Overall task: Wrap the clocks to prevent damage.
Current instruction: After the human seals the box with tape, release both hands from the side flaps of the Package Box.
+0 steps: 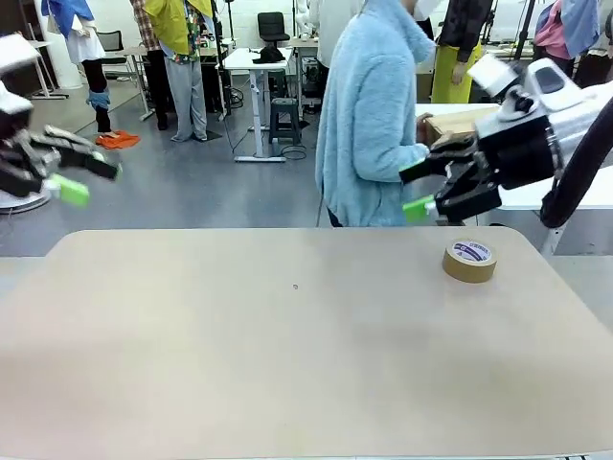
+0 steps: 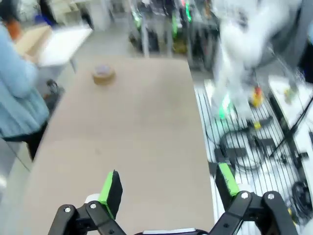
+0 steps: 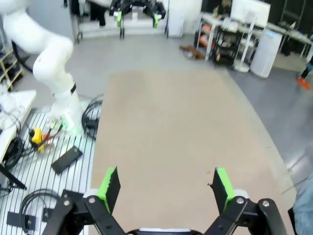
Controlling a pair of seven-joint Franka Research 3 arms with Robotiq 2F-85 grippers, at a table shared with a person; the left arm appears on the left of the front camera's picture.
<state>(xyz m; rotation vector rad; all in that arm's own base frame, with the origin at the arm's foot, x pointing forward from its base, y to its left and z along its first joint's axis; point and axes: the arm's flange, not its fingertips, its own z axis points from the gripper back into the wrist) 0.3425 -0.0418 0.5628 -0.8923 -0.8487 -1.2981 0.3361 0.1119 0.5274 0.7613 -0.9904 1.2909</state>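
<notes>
The clocks are out of view. My left gripper (image 1: 94, 182) hangs open above the table's left end, nothing between its green pads; in its own wrist view (image 2: 168, 186) the jaws stand wide over the bare tabletop. My right gripper (image 1: 414, 190) is open too, raised beyond the far right edge in front of the person, and in the right wrist view (image 3: 165, 185) its pads are wide apart and hold nothing. A person in a light blue fuzzy coat (image 1: 369, 115) stands at the far side and holds a cardboard box (image 1: 452, 125).
A brown tape roll (image 1: 469, 260) lies flat at the far right of the beige table (image 1: 287, 364); it also shows in the left wrist view (image 2: 103, 74). Cables and a metal grille (image 3: 44, 171) lie beside the table. Other people stand farther back.
</notes>
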